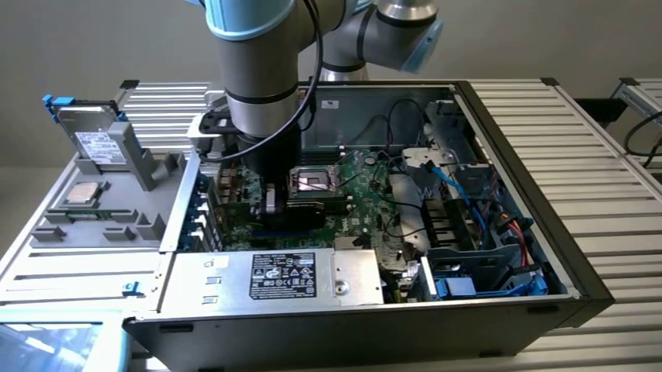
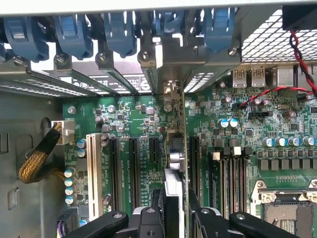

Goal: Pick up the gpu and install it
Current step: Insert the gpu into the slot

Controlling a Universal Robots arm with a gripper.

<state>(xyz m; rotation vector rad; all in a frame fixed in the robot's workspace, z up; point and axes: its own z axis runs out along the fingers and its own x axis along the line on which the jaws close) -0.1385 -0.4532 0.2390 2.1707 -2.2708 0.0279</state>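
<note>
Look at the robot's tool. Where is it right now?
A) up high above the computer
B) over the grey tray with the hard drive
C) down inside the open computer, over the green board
C: the tool reaches into the computer case, holding the gpu edge-on over the motherboard.

Grey arm (image 1: 259,70), light-blue joint caps, black cable, black fingers (image 2: 114,222).
</note>
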